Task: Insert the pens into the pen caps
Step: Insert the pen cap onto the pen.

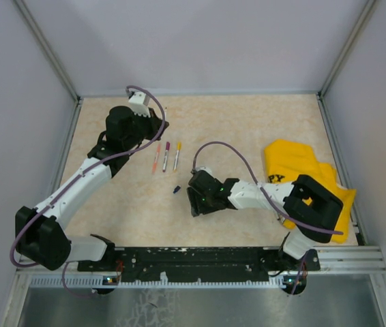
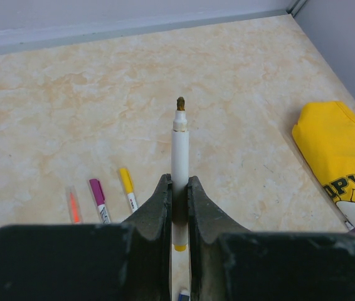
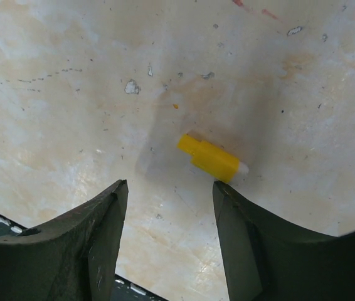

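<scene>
Lying on its side on the table (image 3: 52, 75), the yellow cap (image 3: 214, 159) sits a little ahead of my right gripper (image 3: 170, 188), whose fingers are spread wide and touch nothing. It lies nearer the right-hand finger than the middle, and slanted. If I drop and close from here, I judge that finger could land on it or nudge it, and a round tube like that will roll off. A crooked pinch could also swivel it so its mouth faces away from the pen (I can't tell which end is open).

My left gripper (image 2: 179, 188) is pinched on the white pen (image 2: 179, 147) low on the barrel, nib pointing away. With so much barrel free, pushing into the cap may tilt the pen or slide it back through the fingers.

A small dark cap (image 1: 176, 189) lies just beside the right gripper and could get knocked. Three other pens (image 1: 166, 155) lie nearby; the yellow cloth (image 1: 295, 167) is well apart.
</scene>
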Controlling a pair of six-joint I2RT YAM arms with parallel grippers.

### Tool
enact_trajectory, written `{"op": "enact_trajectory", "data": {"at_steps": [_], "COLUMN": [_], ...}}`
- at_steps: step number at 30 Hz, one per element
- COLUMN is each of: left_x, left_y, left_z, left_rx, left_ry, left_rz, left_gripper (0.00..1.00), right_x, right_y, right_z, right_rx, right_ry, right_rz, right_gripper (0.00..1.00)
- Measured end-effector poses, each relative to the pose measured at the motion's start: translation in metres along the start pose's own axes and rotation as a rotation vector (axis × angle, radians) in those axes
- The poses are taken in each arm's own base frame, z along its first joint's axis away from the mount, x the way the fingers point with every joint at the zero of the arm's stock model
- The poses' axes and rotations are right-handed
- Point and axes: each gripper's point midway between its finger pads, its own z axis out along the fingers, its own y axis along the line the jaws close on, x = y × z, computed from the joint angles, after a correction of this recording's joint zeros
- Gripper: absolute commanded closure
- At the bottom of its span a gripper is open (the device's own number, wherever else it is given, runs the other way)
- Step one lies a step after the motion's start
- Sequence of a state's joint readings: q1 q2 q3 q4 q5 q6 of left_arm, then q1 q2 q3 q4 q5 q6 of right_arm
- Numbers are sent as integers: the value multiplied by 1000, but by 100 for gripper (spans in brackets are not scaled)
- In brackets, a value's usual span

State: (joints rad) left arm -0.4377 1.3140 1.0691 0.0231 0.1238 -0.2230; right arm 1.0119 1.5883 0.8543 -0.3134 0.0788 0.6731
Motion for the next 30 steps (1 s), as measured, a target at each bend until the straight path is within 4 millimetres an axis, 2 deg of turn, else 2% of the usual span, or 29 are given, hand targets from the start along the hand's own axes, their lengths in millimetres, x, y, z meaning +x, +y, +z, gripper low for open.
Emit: {"op": "enact_trajectory", "data": {"at_steps": [12, 18, 21, 30], "left_x": [0, 0, 0, 0], "left_y": [0, 0, 0, 0], "left_z": [0, 0, 0, 0], "left_rx": [0, 0, 0, 0], "left_ry": [0, 0, 0, 0], "left_rz": [0, 0, 0, 0], "left_gripper": [100, 100, 100, 100], "right_x": [-15, -29, -32, -33], "right_y": [-5, -2, -2, -8], "right_z": [8, 15, 18, 18], "right_rx": [56, 73, 85, 118], "right_ry": [-19, -34, -35, -27], "right_rz": [-31, -62, -79, -107], "right_gripper": [43, 49, 55, 63]}}
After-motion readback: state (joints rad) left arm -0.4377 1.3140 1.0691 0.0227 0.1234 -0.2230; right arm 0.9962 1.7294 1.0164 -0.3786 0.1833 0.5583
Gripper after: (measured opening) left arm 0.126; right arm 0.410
